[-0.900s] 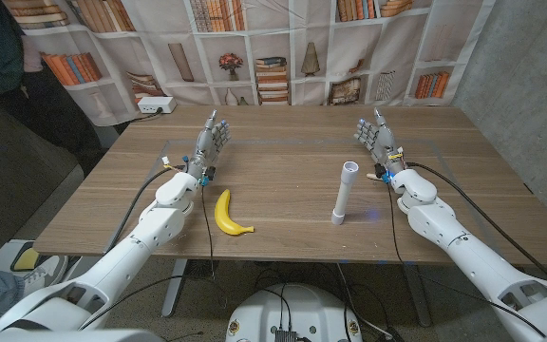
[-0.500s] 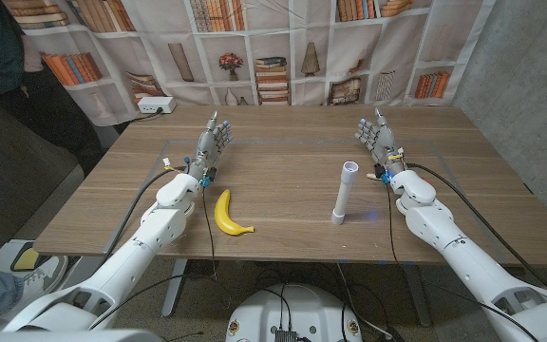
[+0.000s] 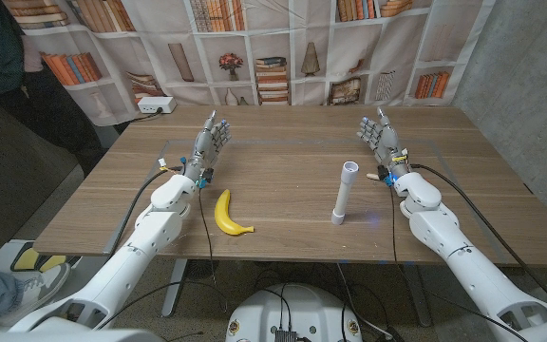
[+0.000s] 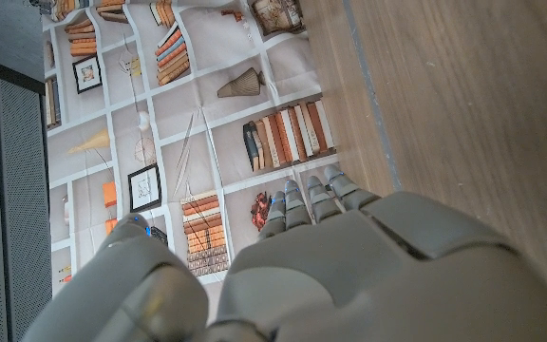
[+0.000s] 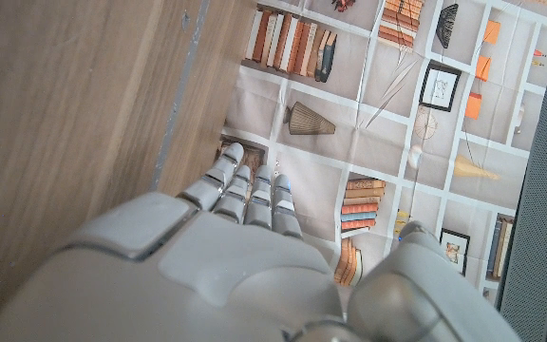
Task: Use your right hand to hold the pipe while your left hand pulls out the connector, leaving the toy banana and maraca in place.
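My right hand (image 3: 379,139) stands at the far right of the table (image 3: 283,171), fingers extended and apart, gripping nothing. My left hand (image 3: 209,142) mirrors it on the far left, also spread and holding nothing. In the right wrist view, my right hand's fingers (image 5: 245,195) reach past the table edge toward the bookshelf backdrop (image 5: 368,123).

Location of the work item: the white pipe (image 3: 344,193) stands upright on the table, nearer to me than my right hand and inboard of it, toward my left hand. Its long axis is roughly vertical. The open end points up; the wider collar at the upper end is probably the connector (image 3: 338,217), though I cannot tell where the joint is.

Hazards, as I judge them:
1. The pipe is round and unrestrained. A glancing touch from my right hand could tip it over before I grip it.
2. If the right hand closes too near the connector, my left hand has no room to grasp it.
3. The toy banana (image 3: 228,213) lies just nearer than my left hand, on its likely path to the connector. A low sweep could drag it.
4. A pull off the pipe's axis could jam the connector or twist the pipe loose.

I cannot locate the maraca.
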